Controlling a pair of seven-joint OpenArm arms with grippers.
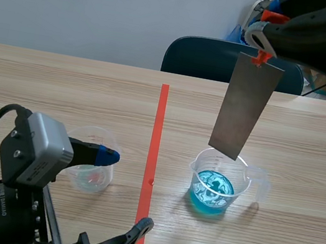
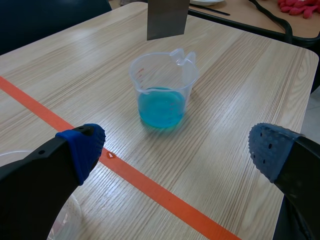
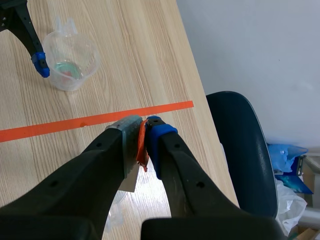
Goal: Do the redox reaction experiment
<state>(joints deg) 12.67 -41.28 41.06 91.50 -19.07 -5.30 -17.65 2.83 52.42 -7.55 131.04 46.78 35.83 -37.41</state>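
grey metal plate (image 1: 244,108), blue liquid (image 1: 211,191), clear beaker (image 2: 161,75), orange-red tape line (image 1: 158,127)

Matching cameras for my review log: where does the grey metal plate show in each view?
Scene view: metal plate hangs from the right gripper above the blue-liquid beaker.
Left wrist view: only the plate's lower end, beyond the beaker.
Right wrist view: plate's top, clamped in the gripper.
Shared landmark: orange-red tape line.

Bright, even light fills every view, and shadows are faint. Ahead of the left gripper (image 2: 177,150), the beaker of blue liquid (image 2: 164,95) glows and throws a pale, soft-edged shadow on the table (image 2: 240,75); a white sheen lies beside it. The metal plate (image 1: 244,108) clamped in the right gripper (image 3: 142,145) looks matte, without glare.
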